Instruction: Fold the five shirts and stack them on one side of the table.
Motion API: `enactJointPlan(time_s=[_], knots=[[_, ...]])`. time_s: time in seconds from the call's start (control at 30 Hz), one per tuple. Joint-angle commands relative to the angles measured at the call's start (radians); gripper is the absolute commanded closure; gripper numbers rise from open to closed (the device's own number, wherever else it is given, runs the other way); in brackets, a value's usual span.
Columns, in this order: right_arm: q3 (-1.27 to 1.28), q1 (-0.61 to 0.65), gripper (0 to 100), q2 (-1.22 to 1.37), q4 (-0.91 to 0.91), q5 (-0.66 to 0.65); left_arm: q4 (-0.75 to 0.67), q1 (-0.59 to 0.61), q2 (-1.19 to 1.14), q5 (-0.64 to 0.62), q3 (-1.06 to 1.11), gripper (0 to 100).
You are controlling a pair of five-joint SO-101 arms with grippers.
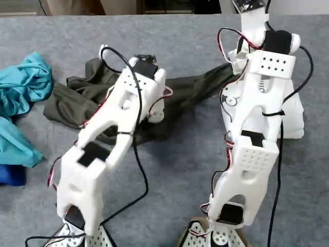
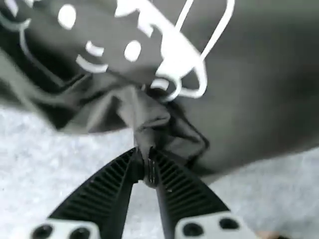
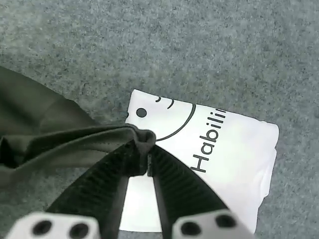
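Left pincer [image 2: 146, 167] and right pincer [image 3: 148, 167] each clamp an edge of the olive shirt [image 1: 193, 90]; grey bench [image 1: 180, 170] shows between the arms

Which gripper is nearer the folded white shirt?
Right. The right gripper, shut on an edge of the dark shirt, hangs at the white shirt; the left gripper pinches the same dark shirt farther along, well away.

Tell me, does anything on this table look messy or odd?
The teal shirt lies crumpled, unfolded, beside a blue shirt. The dark shirt stretches, bunched, between the left gripper and right gripper. The white shirt is neatly folded.
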State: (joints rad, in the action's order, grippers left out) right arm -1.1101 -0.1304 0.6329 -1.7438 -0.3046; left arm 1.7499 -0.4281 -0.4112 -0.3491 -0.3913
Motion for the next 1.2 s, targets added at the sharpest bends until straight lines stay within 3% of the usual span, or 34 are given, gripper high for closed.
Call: enactJointPlan(time_s=[0.0,0.2,0.4,0.57,0.67,0.87,1.17], knots=[[-0.004,-0.018,99.6,-0.056,0.020,-0.011,0.009,-0.103,0.234,0.014,0.210,98],[-0.002,-0.022,99.6,-0.056,0.032,-0.011,-0.130,-0.287,0.578,0.064,0.529,95],[-0.002,-0.022,99.6,-0.056,0.028,-0.011,-0.224,-0.230,0.788,0.026,0.663,74],[-0.002,-0.022,99.6,-0.056,0.028,-0.011,-0.221,-0.169,0.855,0.032,0.664,73],[-0.002,-0.019,99.6,-0.056,0.028,-0.011,-0.244,-0.115,0.857,0.043,0.661,73],[-0.001,-0.019,99.6,-0.056,0.031,-0.011,-0.508,-0.060,0.756,0.020,0.760,74],[-0.002,-0.091,99.6,-0.056,0.028,-0.044,-0.626,-0.258,0.542,-0.020,0.758,78]])
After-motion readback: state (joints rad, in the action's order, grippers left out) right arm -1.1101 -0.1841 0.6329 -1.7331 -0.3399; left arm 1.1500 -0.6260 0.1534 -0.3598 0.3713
